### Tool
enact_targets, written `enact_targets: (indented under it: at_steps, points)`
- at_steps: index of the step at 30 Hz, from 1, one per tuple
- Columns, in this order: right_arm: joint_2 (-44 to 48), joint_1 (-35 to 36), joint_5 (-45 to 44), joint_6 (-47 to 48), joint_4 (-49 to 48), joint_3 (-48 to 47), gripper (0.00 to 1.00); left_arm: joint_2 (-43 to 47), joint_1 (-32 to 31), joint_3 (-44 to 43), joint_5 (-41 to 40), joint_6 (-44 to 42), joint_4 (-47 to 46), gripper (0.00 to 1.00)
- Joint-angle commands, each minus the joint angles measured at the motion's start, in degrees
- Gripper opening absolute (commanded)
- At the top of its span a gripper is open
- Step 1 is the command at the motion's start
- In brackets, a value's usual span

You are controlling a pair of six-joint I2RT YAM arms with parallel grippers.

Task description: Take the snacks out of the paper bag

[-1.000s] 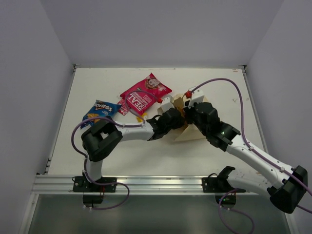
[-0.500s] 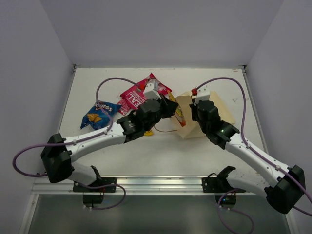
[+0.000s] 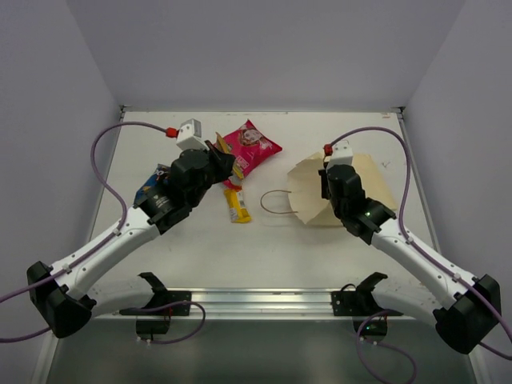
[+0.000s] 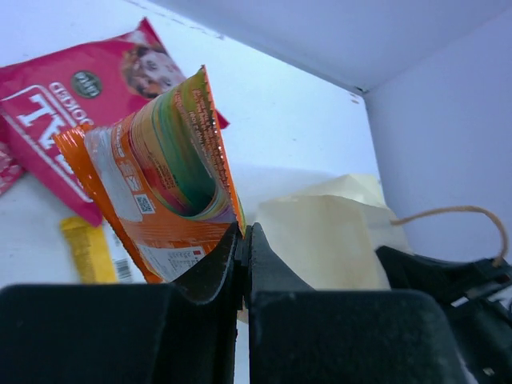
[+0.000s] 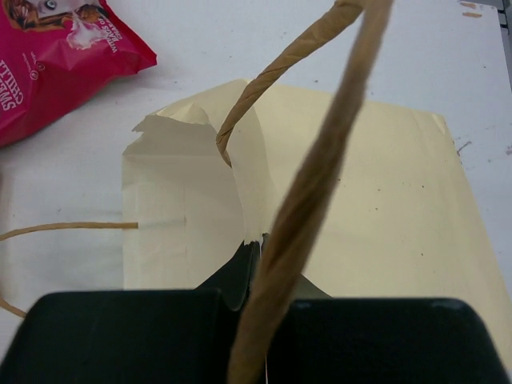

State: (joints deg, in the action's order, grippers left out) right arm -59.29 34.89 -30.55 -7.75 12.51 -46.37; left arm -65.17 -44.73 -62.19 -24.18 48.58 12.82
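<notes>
Our left gripper [image 4: 242, 240] is pinched tight on one edge of the candy bag [image 4: 164, 192], holding it up just in front of the magenta pouch [image 3: 254, 144], with the yellow bar [image 3: 236, 205] lying on the table [image 3: 264, 256] close by. Our right gripper [image 5: 253, 250] is closed on the torn rim of the paper bag [image 5: 376, 208], which lies on its side at the right, its mouth facing left and one handle [image 3: 263, 202] trailing toward the bar.

Multicoloured candy bag [image 4: 172, 192] aloft; paper bag [image 3: 306, 196] on side, mouth left.
</notes>
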Motion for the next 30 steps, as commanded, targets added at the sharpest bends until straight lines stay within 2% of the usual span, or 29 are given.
enact_targets:
  at_steps: [1,8,14,16,17,18,20,21,23,24,30]
  points:
    - [2.51,-0.18,-1.36,-2.97,1.11,-0.57,0.0,3.02,3.33,3.47,-0.6,-2.0,2.39,0.0]
    - [4.88,-0.18,0.22,-3.94,2.78,-1.09,0.0,12.59,9.57,23.83,0.72,1.86,-2.18,0.0]
    - [7.08,-0.18,1.98,-3.94,3.04,-1.35,0.0,23.49,11.33,36.85,-0.86,8.62,0.01,0.0]
    - [7.34,-0.18,2.33,-3.85,3.04,-1.71,0.0,26.05,11.59,38.89,-0.43,11.35,3.42,0.06]
    - [7.52,-0.26,2.68,-3.85,3.04,-1.79,0.0,26.32,11.68,40.12,0.45,15.02,5.01,0.1]
    - [7.69,-0.27,2.86,-3.94,3.13,-2.06,0.0,26.32,11.77,40.48,0.89,16.88,6.94,0.24]
    - [7.96,-0.18,3.21,-4.03,3.39,-2.41,0.0,25.62,11.77,40.75,2.81,19.79,11.08,0.39]
    - [8.05,-0.18,3.73,-4.03,3.48,-2.84,0.0,24.75,11.77,40.57,3.52,19.89,11.96,0.56]
    - [8.13,-0.26,4.44,-4.2,4.1,-3.55,0.0,23.78,11.77,38.13,4.49,18.14,14.15,0.81]
    - [8.13,-0.27,5.05,-4.2,4.36,-4.6,0.0,22.29,11.77,36.72,4.41,17.0,16.34,1.0]
    - [7.17,-0.26,6.55,-3.68,5.85,-9.25,0.0,17.89,11.77,25.12,2.48,8.3,27.14,1.0]
